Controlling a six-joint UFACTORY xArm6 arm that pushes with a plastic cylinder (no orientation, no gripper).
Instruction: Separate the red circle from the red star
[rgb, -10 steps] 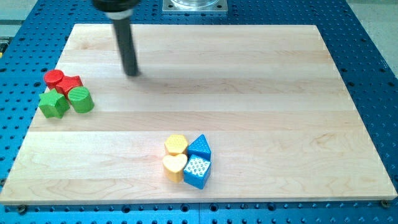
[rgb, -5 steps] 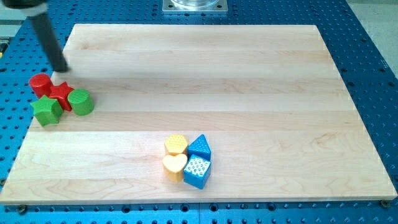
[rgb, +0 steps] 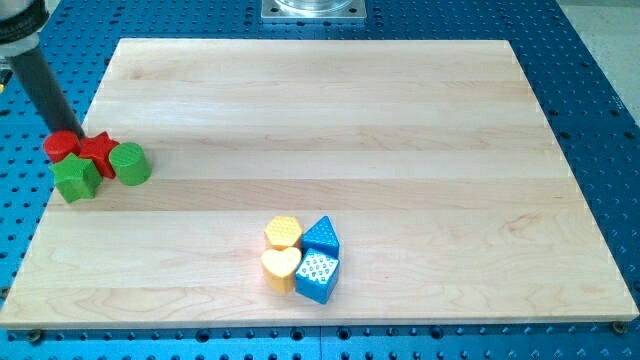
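The red circle (rgb: 60, 147) sits at the board's left edge, touching the red star (rgb: 98, 150) on its right. My tip (rgb: 61, 132) is right at the top of the red circle, touching it or nearly so. A green star (rgb: 76, 178) lies just below the red circle and a green cylinder (rgb: 130, 163) lies to the right of the red star. These blocks form one tight cluster.
A second cluster lies at the bottom centre: a yellow hexagon (rgb: 283, 233), a yellow heart (rgb: 281, 268), a blue triangle (rgb: 322, 237) and a blue patterned block (rgb: 317, 275). The wooden board (rgb: 330, 120) lies on a blue perforated table.
My tip swept from the board's upper left part to the left edge, then down onto the red circle. The red and green cluster was pushed left and slightly down.
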